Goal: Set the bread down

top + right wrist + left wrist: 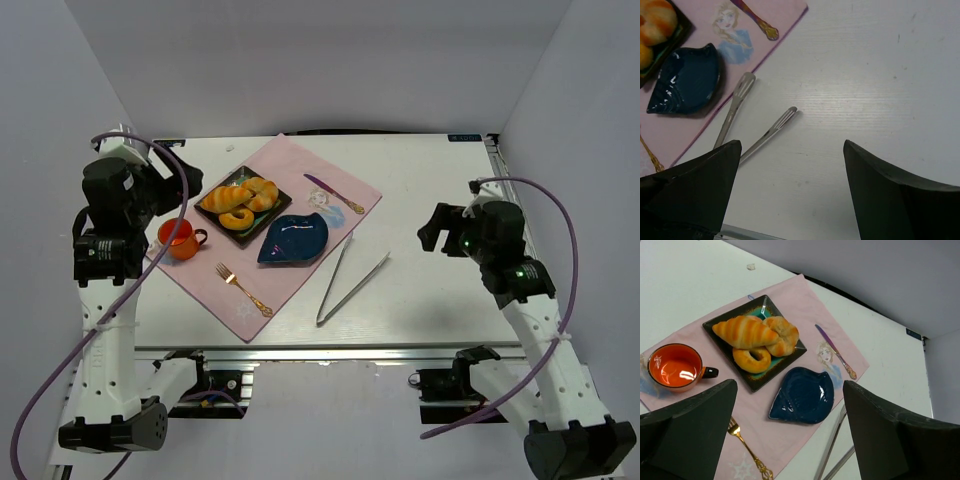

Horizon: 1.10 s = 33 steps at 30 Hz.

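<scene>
The bread [225,197] is a golden ridged croissant lying on a dark square plate [215,218] on the pink placemat; it also shows in the left wrist view [745,331]. A ring-shaped bread [752,359] and a twisted bun [783,335] lie against it on the plate [720,342]. My left gripper [172,188] hovers above the table's left side, open and empty [790,385]. My right gripper [435,230] is open and empty [792,142] above the bare table on the right, far from the bread.
A blue leaf-shaped dish [293,238] sits on the placemat [300,170] just right of the plate. Metal tongs [345,280] lie on the table beside the mat. An orange cup [178,238], a gold fork [243,289] and a knife [335,193] also lie on the mat.
</scene>
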Each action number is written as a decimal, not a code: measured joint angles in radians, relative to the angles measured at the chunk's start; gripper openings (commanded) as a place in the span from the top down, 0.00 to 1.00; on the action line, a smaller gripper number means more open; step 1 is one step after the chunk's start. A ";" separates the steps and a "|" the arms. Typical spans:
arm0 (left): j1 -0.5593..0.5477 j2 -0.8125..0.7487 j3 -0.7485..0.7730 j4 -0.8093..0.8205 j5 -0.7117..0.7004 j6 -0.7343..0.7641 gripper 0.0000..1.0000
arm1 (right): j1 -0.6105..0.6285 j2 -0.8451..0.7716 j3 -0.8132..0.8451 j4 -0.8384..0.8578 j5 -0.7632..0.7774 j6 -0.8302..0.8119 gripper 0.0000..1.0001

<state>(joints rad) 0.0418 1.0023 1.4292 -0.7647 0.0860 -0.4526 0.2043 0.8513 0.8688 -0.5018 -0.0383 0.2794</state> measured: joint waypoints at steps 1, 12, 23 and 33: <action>0.000 -0.004 -0.010 -0.003 0.000 0.003 0.02 | 0.000 -0.014 0.014 -0.003 -0.007 -0.011 0.11; 0.000 -0.002 -0.063 -0.015 0.007 0.030 0.02 | 0.001 -0.040 0.085 0.042 0.013 0.088 0.11; 0.000 -0.003 -0.083 -0.014 0.008 0.047 0.02 | 0.428 0.256 0.054 -0.141 0.255 0.674 0.11; 0.000 -0.010 -0.122 -0.018 0.008 0.064 0.02 | 0.746 0.687 0.245 -0.242 0.417 1.099 0.11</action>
<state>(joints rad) 0.0418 0.9920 1.3075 -0.7822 0.0944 -0.3889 0.9504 1.5383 1.1133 -0.7437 0.3782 1.3788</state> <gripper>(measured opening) 0.981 0.895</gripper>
